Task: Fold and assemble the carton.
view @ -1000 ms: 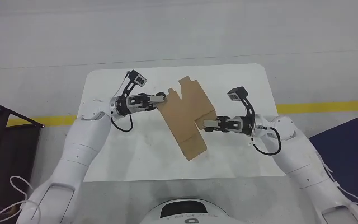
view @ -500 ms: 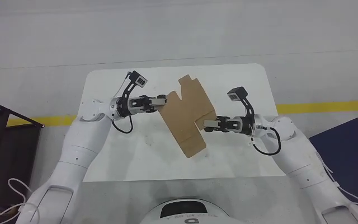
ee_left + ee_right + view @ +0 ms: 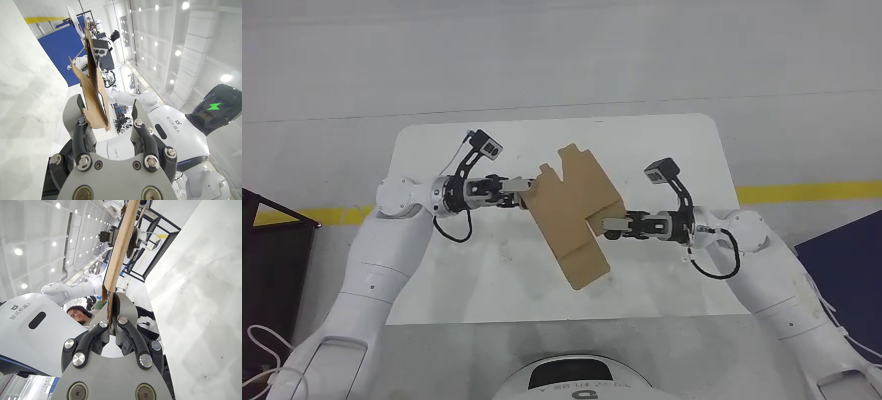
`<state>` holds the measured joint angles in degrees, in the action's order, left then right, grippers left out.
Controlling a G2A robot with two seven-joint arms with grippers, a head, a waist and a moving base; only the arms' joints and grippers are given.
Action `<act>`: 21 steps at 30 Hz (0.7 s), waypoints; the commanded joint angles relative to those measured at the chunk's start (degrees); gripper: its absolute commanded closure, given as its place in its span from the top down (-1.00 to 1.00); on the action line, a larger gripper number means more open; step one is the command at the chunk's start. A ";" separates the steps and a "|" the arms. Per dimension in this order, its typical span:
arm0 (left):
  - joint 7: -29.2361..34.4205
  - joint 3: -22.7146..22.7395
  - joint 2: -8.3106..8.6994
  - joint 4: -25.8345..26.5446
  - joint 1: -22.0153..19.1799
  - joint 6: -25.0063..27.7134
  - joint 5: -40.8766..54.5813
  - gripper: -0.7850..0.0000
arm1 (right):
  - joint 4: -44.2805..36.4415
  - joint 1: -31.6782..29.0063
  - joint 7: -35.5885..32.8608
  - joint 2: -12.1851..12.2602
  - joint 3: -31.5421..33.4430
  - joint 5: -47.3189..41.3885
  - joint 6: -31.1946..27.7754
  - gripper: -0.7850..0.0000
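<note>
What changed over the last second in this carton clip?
The carton shifted slightly toward the robot's left, held by the right gripper, which is shut on its edge. The left gripper drew back a little with it, jaws open around a corner. Both grippers stayed at the carton, over the table.

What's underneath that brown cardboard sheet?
The white table lies below the carton, which the right gripper holds above it. From above, the carton hides the patch directly beneath.

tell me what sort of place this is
Probably a large indoor robot test hall or workshop: rows of round ceiling lights high overhead, a yellow line on the grey floor, and a blue partition beyond the white table.
</note>
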<state>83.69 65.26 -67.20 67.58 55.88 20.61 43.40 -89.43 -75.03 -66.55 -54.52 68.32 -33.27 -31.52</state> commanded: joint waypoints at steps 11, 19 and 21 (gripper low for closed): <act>0.23 -1.12 0.01 -1.78 -0.79 -0.24 0.21 -0.69 | 0.01 -0.45 -3.30 -0.10 0.80 -4.36 -1.53 -1.00; 1.26 -2.62 -0.24 -2.02 -1.43 -1.27 1.31 -0.63 | -0.12 -0.38 -3.12 -0.29 0.79 -3.88 -1.79 -1.00; 1.73 -2.96 -0.34 -2.21 -1.50 -1.74 2.04 -0.62 | -0.14 -0.52 -3.09 -0.31 0.94 -3.93 -1.88 -1.00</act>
<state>85.20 62.46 -67.50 65.46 54.41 19.11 45.07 -89.56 -75.48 -69.65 -54.82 69.19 -37.16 -33.38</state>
